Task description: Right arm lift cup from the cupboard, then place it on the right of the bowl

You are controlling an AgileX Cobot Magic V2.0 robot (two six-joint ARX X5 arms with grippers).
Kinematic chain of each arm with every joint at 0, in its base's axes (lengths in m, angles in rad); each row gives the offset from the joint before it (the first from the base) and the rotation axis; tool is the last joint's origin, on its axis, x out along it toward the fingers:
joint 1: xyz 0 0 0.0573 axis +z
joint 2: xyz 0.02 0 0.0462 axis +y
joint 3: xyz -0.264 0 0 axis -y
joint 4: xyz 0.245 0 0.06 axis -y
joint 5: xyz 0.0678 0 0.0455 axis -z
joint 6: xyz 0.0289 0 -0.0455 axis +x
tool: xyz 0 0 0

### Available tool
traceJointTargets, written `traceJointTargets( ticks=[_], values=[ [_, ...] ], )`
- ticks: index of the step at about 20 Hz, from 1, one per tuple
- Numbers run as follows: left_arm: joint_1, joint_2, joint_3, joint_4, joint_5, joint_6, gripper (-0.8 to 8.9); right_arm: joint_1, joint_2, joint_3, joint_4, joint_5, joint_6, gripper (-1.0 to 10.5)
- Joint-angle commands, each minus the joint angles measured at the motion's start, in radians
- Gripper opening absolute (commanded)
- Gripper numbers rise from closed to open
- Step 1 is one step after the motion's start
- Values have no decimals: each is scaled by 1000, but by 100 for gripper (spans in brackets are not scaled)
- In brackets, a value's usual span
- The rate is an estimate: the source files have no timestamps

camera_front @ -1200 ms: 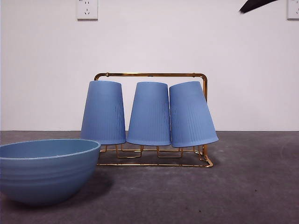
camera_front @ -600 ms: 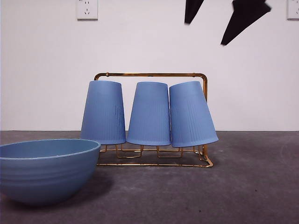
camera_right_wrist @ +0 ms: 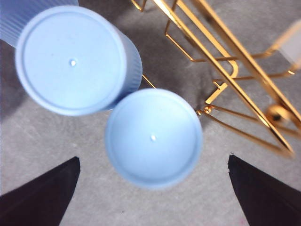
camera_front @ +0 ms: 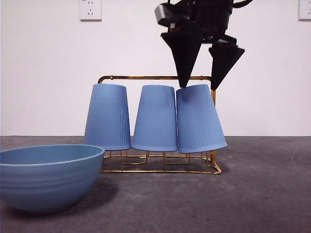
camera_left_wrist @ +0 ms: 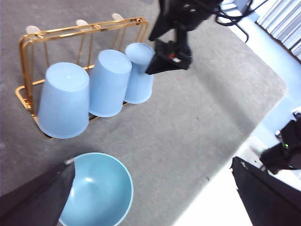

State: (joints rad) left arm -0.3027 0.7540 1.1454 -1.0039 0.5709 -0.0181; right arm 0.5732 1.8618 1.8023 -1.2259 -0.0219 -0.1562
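The right gripper (camera_front: 200,88) hovers just above the tilted end cup (camera_front: 199,119) on the cupboard (camera_front: 155,77), fingers apart. Descend straight so the fingers straddle its base, then lift clear of the peg before swinging toward the bowl (camera_front: 48,177)

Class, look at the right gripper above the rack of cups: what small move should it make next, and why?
Probably straight down. The right gripper hangs open just above the tilted end cup on the cupboard, its jaws on either side of the cup's upturned base but not yet around its ribbed sides, so closing now would miss.

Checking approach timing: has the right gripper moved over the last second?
Yes. The right gripper has come down from the top edge to the gold rack, its open jaws above the tilted cup.
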Motion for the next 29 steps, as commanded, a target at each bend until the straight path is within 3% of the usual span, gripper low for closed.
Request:
traceJointTargets(
  ticks=[1, 7, 15, 29],
  values=[
    [-12, 6, 22, 5, -3, 10, 525, 7, 41, 23, 29, -5, -38, 506],
    [-28, 6, 22, 1, -3, 10, 526, 6, 78, 23, 51, -4, -48, 501],
    [-33, 6, 22, 0, -3, 11, 526, 7, 87, 23, 64, -4, -46, 260],
    [-39, 6, 22, 0, -3, 13, 526, 16, 66, 106, -10, -4, -17, 260]
  ],
)
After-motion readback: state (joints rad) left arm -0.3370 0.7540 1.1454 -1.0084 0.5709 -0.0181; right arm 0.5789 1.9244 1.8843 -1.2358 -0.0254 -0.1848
